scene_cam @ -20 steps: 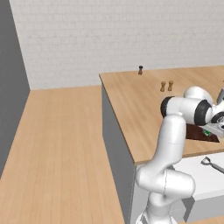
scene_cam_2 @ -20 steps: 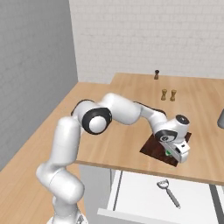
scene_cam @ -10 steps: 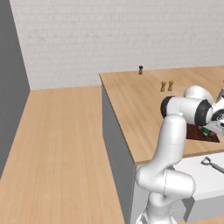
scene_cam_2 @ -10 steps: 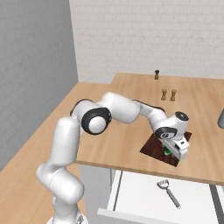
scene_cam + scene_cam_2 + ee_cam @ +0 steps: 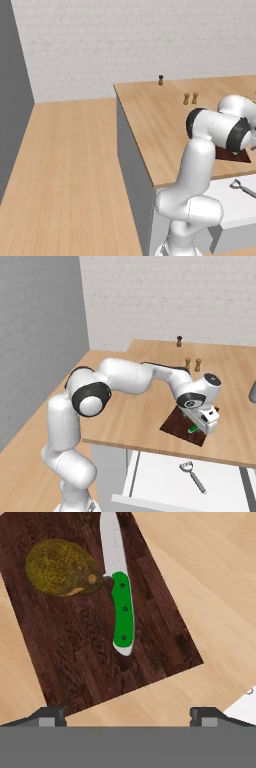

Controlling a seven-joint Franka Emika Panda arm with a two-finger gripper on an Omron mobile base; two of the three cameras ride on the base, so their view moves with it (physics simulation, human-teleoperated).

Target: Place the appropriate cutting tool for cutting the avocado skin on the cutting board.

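Left base view: white arm bent over the near right part of the light wood surface [image 5: 150,130]. Dark reddish-brown board [image 5: 239,156] peeking out behind the arm's dark joint, mostly hidden. Two small brown shakers [image 5: 190,98] standing side by side farther back; one dark shaker [image 5: 161,80] near the far edge. Grey metal utensil [image 5: 243,189] lying in the open white drawer below the surface edge.

Right base view: pincer [image 5: 204,423] hanging just above the board [image 5: 176,425], pointing down. Bit of green handle, the knife [image 5: 192,429], showing under the hand on the board. Board close to the front edge of the surface [image 5: 135,411]. Utensil with looped head [image 5: 193,477] in the drawer [image 5: 155,481], well apart from the board. Pair of shakers [image 5: 193,363] and the single dark one [image 5: 179,341] behind.

Hand view: knife [image 5: 120,592] lying flat on the board [image 5: 70,647], green handle toward the camera, pale blade pointing away. Avocado [image 5: 62,567] on the board too, just beside the blade's base, seemingly touching. Finger tips [image 5: 47,716] spread wide at the bottom corners, nothing between them: pincer released, knife free.
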